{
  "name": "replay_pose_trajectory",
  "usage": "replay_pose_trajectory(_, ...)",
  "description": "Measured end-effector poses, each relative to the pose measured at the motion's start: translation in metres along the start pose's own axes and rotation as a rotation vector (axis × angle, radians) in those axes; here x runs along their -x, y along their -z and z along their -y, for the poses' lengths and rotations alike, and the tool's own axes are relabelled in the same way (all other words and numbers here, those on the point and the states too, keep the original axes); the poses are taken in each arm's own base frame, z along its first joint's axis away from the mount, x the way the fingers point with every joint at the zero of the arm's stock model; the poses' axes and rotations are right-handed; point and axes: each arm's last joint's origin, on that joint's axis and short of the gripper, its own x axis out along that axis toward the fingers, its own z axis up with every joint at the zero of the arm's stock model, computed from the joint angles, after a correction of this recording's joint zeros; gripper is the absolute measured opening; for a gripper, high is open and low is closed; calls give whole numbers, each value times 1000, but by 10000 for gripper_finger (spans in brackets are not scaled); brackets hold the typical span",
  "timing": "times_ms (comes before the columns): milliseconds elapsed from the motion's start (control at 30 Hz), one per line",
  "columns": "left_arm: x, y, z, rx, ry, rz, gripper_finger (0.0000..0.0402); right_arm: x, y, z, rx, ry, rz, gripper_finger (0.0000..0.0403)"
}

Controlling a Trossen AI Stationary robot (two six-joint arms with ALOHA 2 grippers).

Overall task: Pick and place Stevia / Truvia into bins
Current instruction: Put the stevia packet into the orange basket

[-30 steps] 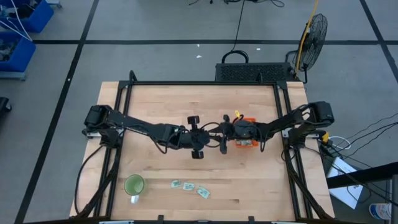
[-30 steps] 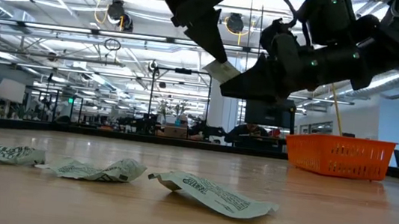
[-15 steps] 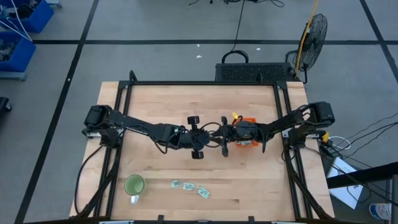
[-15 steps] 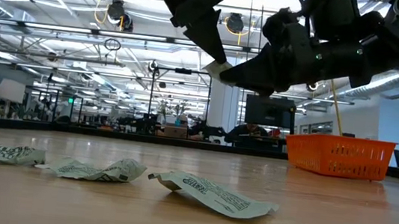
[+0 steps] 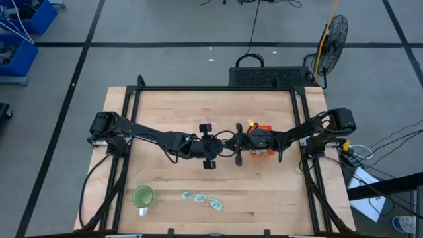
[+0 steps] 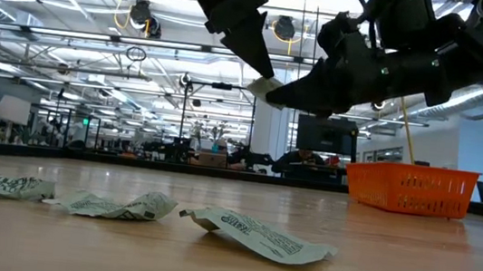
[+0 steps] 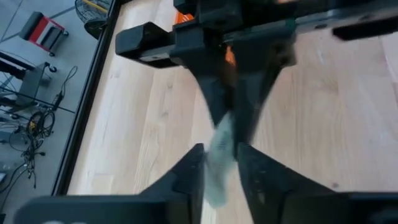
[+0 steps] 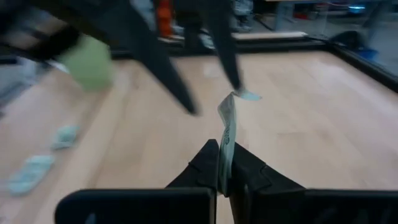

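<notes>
Mid-air meeting of two pincers above a wooden bench (image 5: 178, 106) in an open workshop hall.

The bench stands on grey floor with a fan (image 5: 334, 33) beyond; both arms reach inward from its sides. The orange tray (image 6: 410, 189) lies under the right arm, a green cup (image 5: 143, 196) near the front edge, with three sachets (image 5: 201, 198) beside it. The right pincer (image 8: 224, 163) is clenched on one sachet (image 8: 226, 134); the left pincer (image 7: 220, 155) stands parted around it.
</notes>
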Motion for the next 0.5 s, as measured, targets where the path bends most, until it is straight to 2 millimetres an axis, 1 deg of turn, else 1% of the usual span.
replay_pose_trajectory(100,0,0,0,1,0,0,131,2,5,4,49,136,-70,10)
replay_pose_trajectory(200,0,0,0,13,0,-4,147,11,8,9,102,284,-192,16)
replay_pose_trajectory(300,0,3,0,28,2,-26,151,31,2,10,148,371,-305,15)
replay_pose_trajectory(433,0,7,0,22,3,-65,152,66,-17,6,114,418,-328,10)
replay_pose_trajectory(500,0,8,0,18,3,-78,152,84,-25,3,72,413,-326,9)
